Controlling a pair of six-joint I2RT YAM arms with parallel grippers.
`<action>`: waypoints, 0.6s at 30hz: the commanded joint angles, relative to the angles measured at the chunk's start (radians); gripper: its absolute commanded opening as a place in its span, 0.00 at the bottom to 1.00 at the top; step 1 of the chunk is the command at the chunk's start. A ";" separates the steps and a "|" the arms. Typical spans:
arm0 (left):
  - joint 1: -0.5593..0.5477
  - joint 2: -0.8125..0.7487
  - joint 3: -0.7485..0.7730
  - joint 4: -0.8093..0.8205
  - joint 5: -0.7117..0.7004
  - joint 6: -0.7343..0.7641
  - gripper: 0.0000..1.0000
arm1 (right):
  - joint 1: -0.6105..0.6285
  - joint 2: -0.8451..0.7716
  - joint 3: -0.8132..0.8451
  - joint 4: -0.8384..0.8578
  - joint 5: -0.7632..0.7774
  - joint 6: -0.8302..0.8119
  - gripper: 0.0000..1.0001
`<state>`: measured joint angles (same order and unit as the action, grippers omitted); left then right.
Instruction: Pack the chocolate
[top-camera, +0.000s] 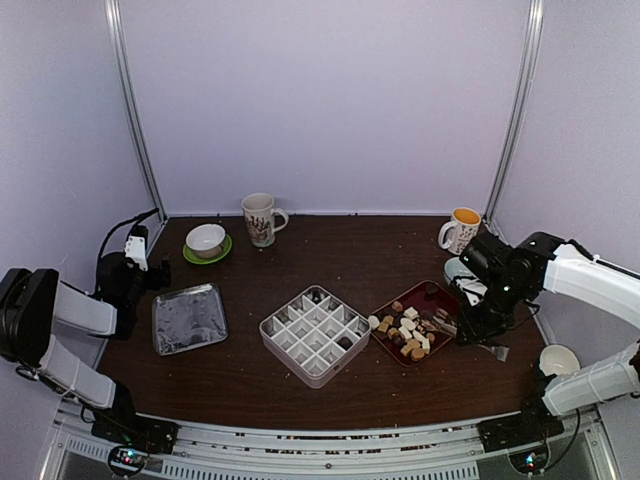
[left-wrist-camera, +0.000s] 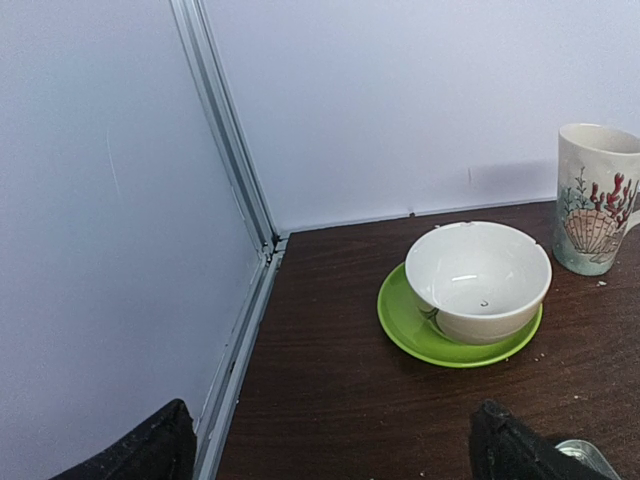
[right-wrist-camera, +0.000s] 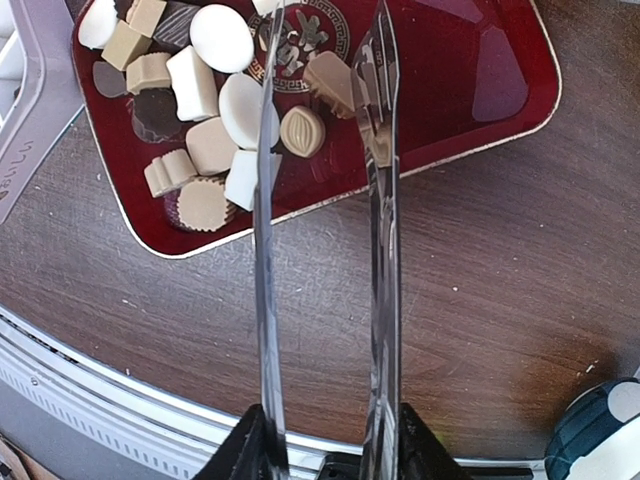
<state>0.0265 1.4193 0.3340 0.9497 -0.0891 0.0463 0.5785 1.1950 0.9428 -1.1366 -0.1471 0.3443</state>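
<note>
The chocolate (top-camera: 408, 331) is a heap of white, tan and dark pieces on a red tray (top-camera: 432, 298). My right gripper (top-camera: 478, 318) is shut on a pair of long metal tongs (top-camera: 450, 323), just right of the tray. In the right wrist view the fingers (right-wrist-camera: 248, 450) press both tong arms (right-wrist-camera: 266, 300). The tong tips stand apart over the tray (right-wrist-camera: 480, 70), beside the chocolate (right-wrist-camera: 205, 90), with two tan pieces (right-wrist-camera: 330, 80) lying between them. A white grid box (top-camera: 316, 333) holds dark pieces in two cells. My left gripper (left-wrist-camera: 335, 450) is open at the far left, holding nothing.
A shiny metal lid (top-camera: 189, 318) lies left of the grid box. A white bowl on a green saucer (left-wrist-camera: 478, 280) and a shell-print mug (left-wrist-camera: 597, 200) stand at the back left. A yellow-lined mug (top-camera: 461, 230), a teal cup (right-wrist-camera: 600, 440) and a small white cup (top-camera: 558, 360) are on the right.
</note>
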 joint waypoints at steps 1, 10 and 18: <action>0.009 0.005 -0.001 0.057 0.000 -0.003 0.98 | 0.002 0.003 0.045 -0.031 0.071 -0.010 0.40; 0.008 0.006 -0.001 0.058 0.000 -0.004 0.98 | 0.003 0.024 0.096 -0.080 0.116 -0.033 0.40; 0.008 0.006 -0.001 0.057 0.000 -0.003 0.98 | 0.007 0.048 0.086 -0.075 0.091 -0.030 0.40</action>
<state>0.0265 1.4193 0.3340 0.9497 -0.0891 0.0463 0.5785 1.2377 1.0130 -1.2015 -0.0696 0.3176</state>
